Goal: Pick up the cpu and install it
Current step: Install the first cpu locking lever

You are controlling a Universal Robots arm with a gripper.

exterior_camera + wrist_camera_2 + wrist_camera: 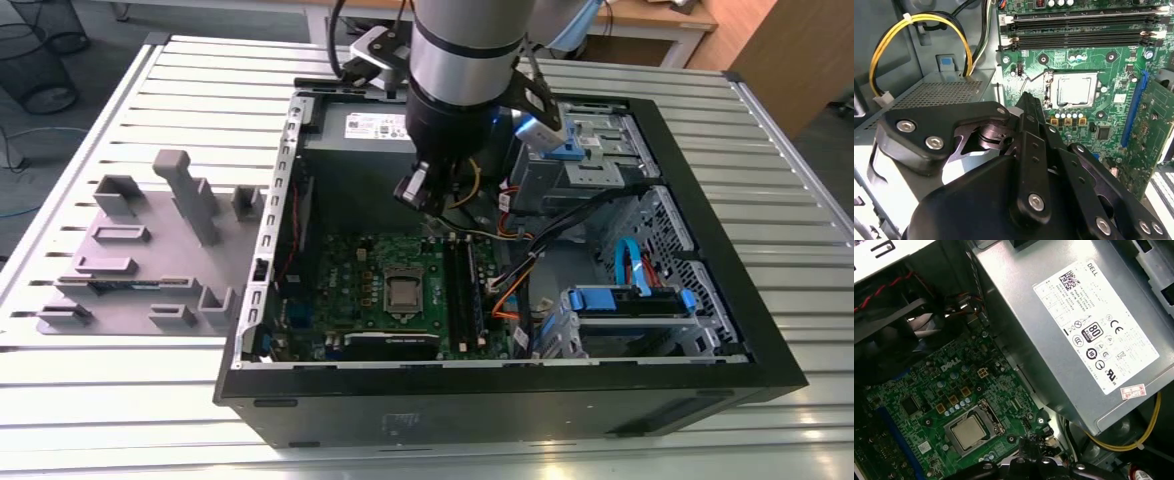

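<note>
One open computer case [507, 400] is lying on its side on the slatted metal table [747, 150], its solid black wall along the table's near edge in the exterior view. Just behind that wall, the green motherboard [354, 285] is lying flat on the case floor, and the cpu [403, 291] is sitting right in the socket near the board's middle, pale metal top facing up. In both wrist views the chip is showing the same way, seated inside the dark socket frame [1050, 92], silver top [968, 432] catching the light. Dark memory slots [461, 290] are running alongside it, on the exterior view's right.

Above the board's far edge, the gripper [430, 205] is hanging inside the case, clear of the cpu and holding nothing that I can see. Are the fingers spread or pressed together? Pressed together, though the second wrist view is giving only the black linkage [1029, 150].

Further back, the grey power supply [1069, 330] is sitting against the far wall. Off to the exterior view's left, a grey plastic fixture [147, 250] is standing on the table beside the case.
</note>
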